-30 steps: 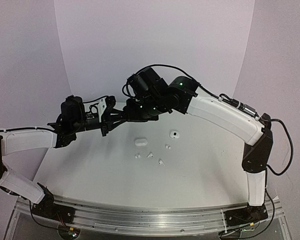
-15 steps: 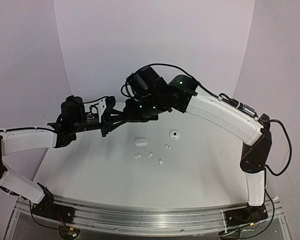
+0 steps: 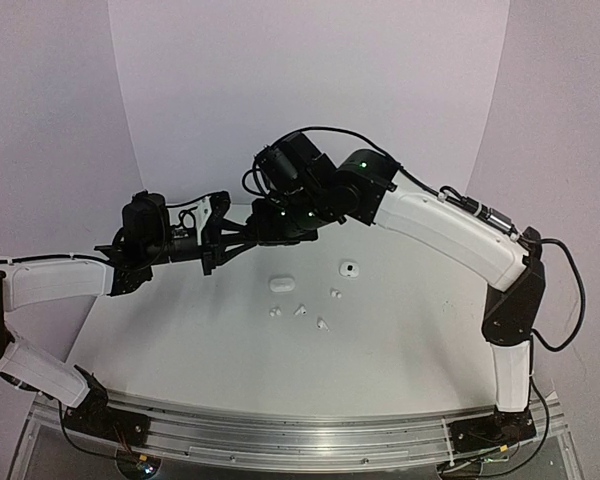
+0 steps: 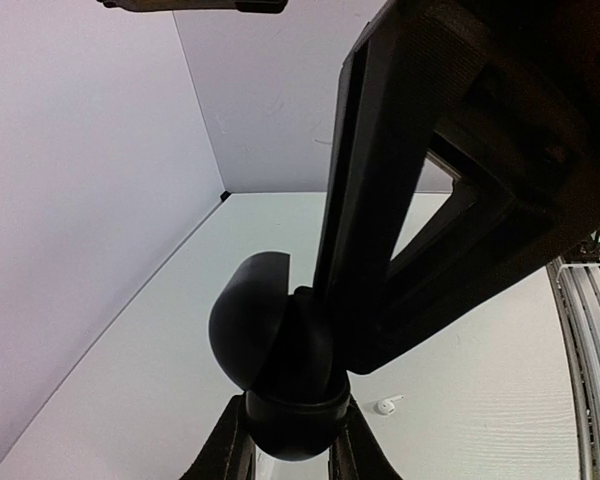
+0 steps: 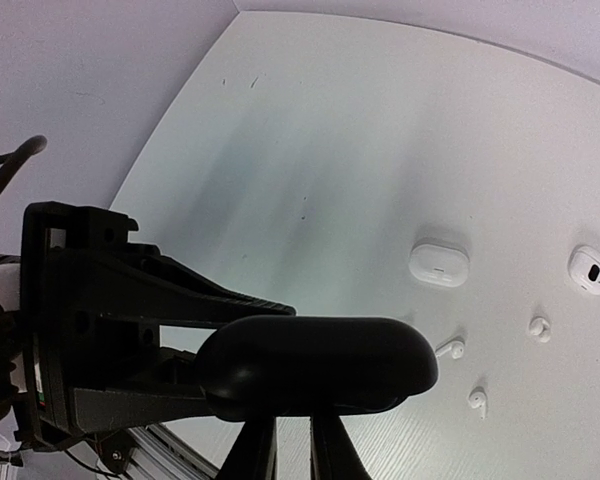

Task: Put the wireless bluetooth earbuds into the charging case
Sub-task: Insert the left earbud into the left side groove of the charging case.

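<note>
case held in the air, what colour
The case is black; clearest in the left wrist view.

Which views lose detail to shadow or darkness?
Left wrist view: the round black open case is a featureless dark mass against the white table. Right wrist view: a soft grey shadow crosses the white table. Top view: soft light, no glare.

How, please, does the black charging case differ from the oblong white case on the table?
The black charging case is held above the table in the left gripper, its lid apparently open. The oblong white case lies on the table, shut. One is black, the other white. Both are rounded.
</note>
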`<state>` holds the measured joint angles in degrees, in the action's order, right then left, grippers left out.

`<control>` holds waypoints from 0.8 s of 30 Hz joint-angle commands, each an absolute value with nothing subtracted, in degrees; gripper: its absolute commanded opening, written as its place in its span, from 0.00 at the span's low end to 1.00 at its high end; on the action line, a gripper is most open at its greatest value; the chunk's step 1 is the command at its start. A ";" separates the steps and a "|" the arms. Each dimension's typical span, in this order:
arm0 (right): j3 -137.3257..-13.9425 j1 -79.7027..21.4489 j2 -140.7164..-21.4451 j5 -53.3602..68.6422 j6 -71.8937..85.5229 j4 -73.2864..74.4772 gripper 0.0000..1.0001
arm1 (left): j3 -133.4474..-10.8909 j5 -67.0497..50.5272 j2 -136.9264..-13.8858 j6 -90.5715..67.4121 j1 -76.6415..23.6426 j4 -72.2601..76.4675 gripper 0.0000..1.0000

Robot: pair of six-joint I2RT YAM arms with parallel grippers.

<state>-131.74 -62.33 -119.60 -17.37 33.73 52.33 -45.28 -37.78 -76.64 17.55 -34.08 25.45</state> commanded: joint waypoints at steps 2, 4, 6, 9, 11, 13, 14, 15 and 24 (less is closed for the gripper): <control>-131.52 -61.27 -118.59 -17.44 31.94 50.05 0.14 | -47.20 -48.55 -74.80 13.14 -35.61 30.70 0.00; -130.99 -61.26 -118.09 -17.53 31.81 50.17 0.15 | -47.48 -49.59 -74.79 11.63 -35.44 30.28 0.00; -130.61 -61.20 -117.53 -17.66 31.69 50.22 0.14 | -47.58 -50.31 -74.79 9.97 -35.31 30.22 0.00; -130.10 -61.08 -116.94 -17.50 31.14 50.43 0.16 | -47.81 -51.13 -74.81 8.80 -35.08 30.28 0.00; -130.32 -61.04 -116.81 -17.27 30.63 50.45 0.16 | -47.92 -51.79 -74.88 8.57 -34.99 30.21 0.00; -130.75 -60.95 -116.93 -16.99 30.14 50.45 0.16 | -47.99 -52.14 -74.96 8.41 -34.98 30.23 0.00; -130.93 -60.97 -117.05 -16.69 29.90 50.46 0.16 | -48.09 -52.18 -74.97 8.32 -34.98 30.28 0.00; -130.97 -60.95 -117.19 -16.36 29.76 50.51 0.16 | -48.15 -52.15 -74.98 8.25 -34.98 30.35 0.00; -127.66 -60.78 -115.91 -14.95 30.11 51.51 0.15 | -48.41 -51.88 -74.65 6.45 -34.24 30.78 0.00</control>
